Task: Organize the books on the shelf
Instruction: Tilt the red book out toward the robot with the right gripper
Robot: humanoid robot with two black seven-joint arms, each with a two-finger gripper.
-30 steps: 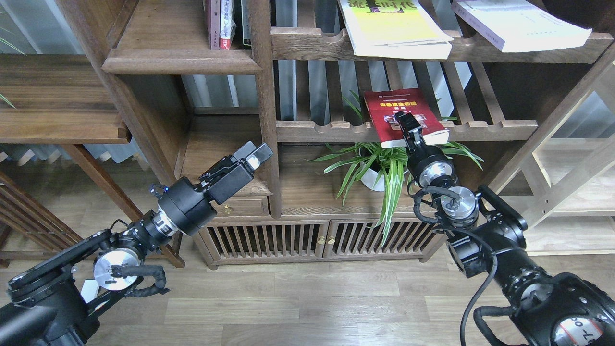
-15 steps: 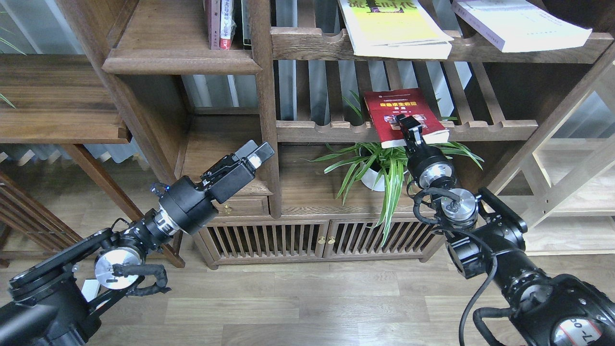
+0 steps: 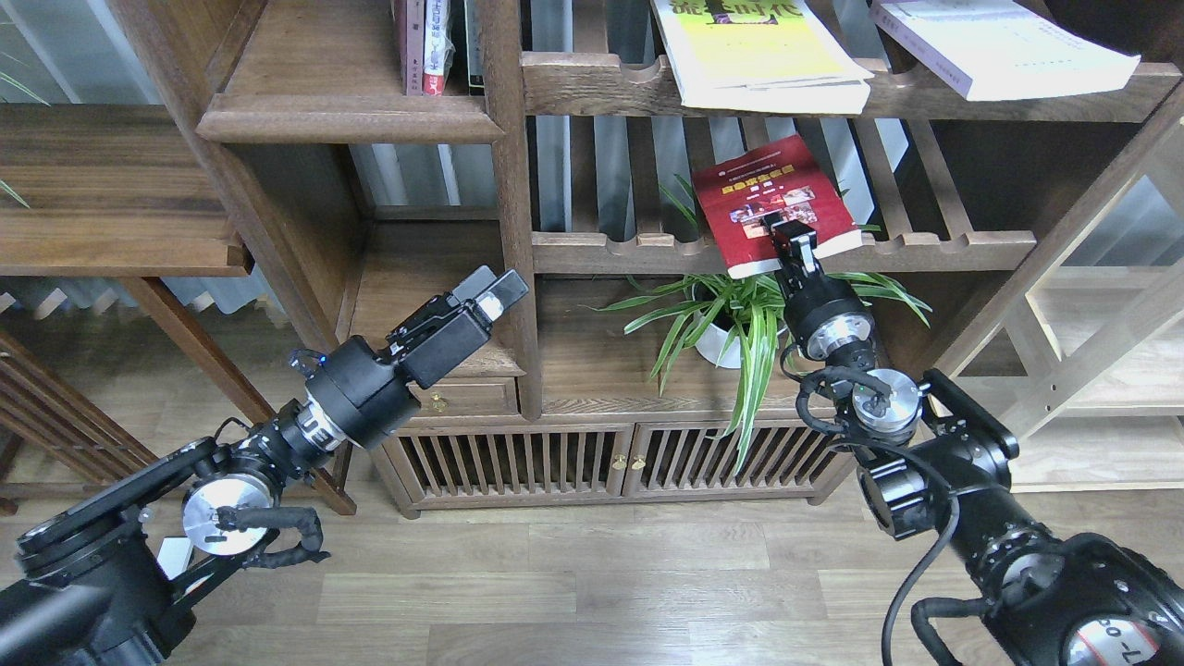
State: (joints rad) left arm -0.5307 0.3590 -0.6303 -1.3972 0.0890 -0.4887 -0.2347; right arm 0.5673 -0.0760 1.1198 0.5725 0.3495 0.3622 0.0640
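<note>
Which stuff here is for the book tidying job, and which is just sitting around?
For the job: red book in the right gripper, yellow-green book, white-lavender book, dark shelf.
Just around: potted plant, cabinet doors, upright books.

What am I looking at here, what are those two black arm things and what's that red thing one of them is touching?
This is one picture, taken from a humanoid robot's own head, looking forward and down at a dark wooden bookcase. The two black arms are its own. Each ends in a two-finger tool for grasping.

The right tool is shut on a red book, gripping its lower edge. The book tilts up off a slatted rack. The left tool hangs in the air, holding nothing; whether it is open is unclear.

On the rack above lie a yellow-green book and a white-lavender book. A potted plant stands below. At the upper left, a solid shelf holds a few upright books.
</note>
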